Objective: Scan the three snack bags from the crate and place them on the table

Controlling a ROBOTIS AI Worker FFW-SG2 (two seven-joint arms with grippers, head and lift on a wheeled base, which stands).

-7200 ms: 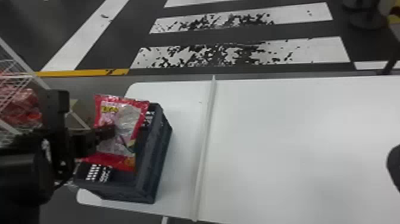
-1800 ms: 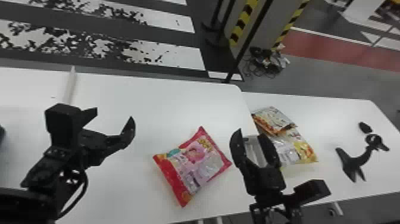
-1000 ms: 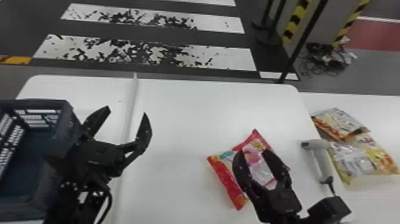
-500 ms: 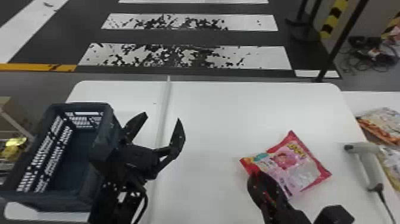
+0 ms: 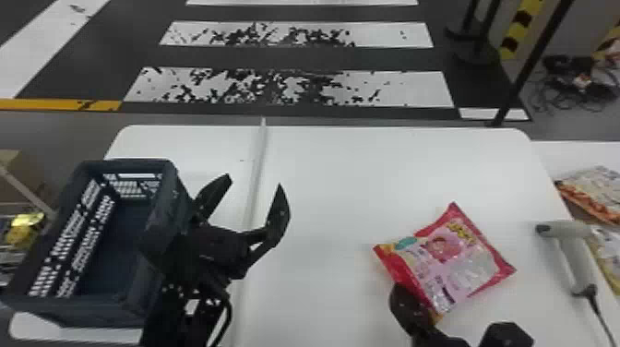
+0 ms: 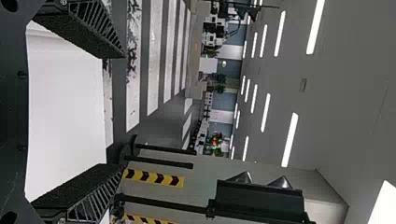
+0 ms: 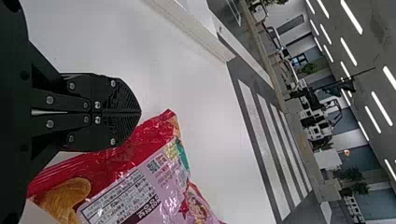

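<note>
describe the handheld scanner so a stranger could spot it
Follow the white table to its right edge. Right of the red and pink bag lies the scanner, pale grey and gun-shaped. Unlike the bags, it trails a dark cable.

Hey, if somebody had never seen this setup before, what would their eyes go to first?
Probably the bright red and pink snack bag lying on the white table, with the right gripper shut close by its edge. Next might be the dark crate at the table's left end, with the left gripper wide open just right of it. The pale scanner lies right of the bag.
</note>
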